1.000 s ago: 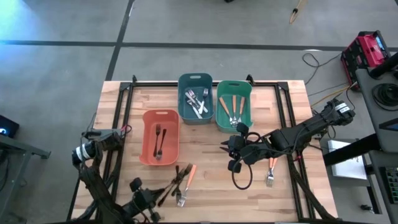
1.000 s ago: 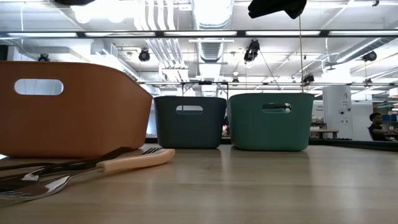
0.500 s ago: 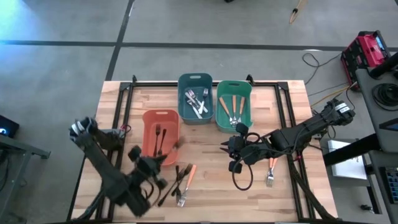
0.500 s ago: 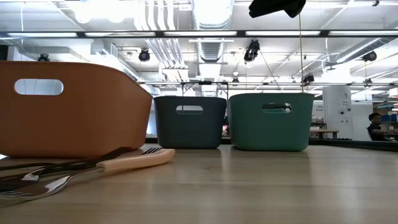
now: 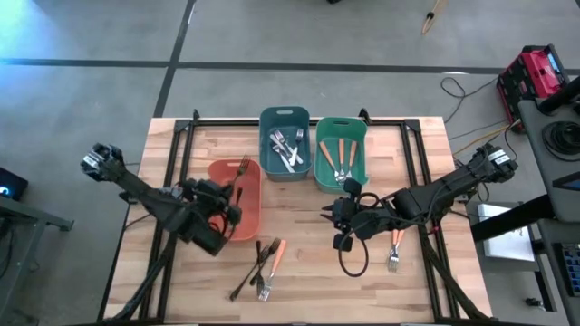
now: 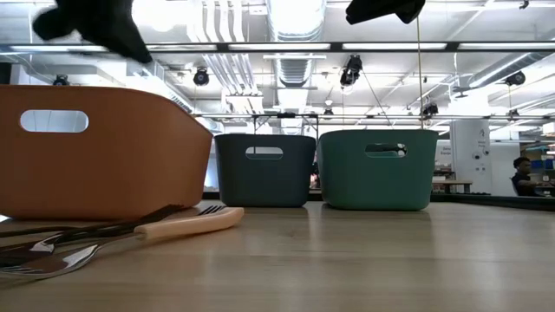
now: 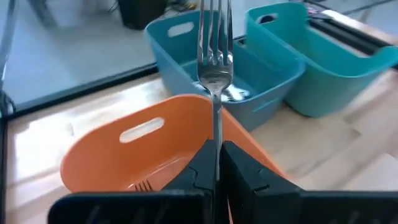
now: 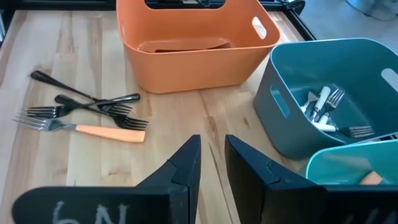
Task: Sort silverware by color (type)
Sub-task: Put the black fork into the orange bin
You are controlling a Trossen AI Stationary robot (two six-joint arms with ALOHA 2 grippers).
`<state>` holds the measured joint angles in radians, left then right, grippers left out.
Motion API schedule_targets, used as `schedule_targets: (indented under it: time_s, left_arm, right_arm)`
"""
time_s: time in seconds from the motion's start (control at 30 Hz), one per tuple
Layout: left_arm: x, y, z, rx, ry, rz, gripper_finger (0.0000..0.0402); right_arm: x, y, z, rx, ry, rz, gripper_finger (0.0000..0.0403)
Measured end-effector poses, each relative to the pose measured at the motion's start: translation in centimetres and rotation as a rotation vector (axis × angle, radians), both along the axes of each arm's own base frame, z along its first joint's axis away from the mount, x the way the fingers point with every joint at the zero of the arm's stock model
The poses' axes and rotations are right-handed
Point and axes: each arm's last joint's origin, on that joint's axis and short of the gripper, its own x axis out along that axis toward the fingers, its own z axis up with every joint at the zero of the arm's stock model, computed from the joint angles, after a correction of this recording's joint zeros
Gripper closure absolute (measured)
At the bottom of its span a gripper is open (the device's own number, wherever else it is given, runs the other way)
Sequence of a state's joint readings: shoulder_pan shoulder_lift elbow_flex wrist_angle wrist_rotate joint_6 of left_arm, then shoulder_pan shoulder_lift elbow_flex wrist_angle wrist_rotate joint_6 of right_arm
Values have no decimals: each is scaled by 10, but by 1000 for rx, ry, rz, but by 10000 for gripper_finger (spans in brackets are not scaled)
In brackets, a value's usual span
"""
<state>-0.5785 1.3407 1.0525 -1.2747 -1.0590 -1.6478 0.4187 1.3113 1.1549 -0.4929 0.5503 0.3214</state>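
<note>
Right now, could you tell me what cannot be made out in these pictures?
- Fork in the left gripper: its handle is hidden between the jaws, so its kind is unclear.
- Salmon bin: the low view shows only its wall, not the contents.
- Green bin: cut off by the right wrist view's edge.
- Right gripper: nearly shut, holding nothing.

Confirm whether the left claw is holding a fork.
Yes: the left claw is shut on a fork, held upright above the salmon bin.
</note>
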Motion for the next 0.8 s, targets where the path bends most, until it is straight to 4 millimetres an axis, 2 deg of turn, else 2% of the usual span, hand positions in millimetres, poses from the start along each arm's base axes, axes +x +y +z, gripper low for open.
schedule_targets:
  time_s: [0.13,0.37,0.8]
  left_arm:
    - [2,6,-21,-39,-9,31,401]
    - [-6,6,-46,-261,114,108,401]
    - [-3,23,-62,-269,106,210,401]
  right_arm:
    - [0,0,0,0,-1,0,339]
    - [0,0,0,-13,0,6,337]
    - [1,-1,1,-31,-15,-17,335]
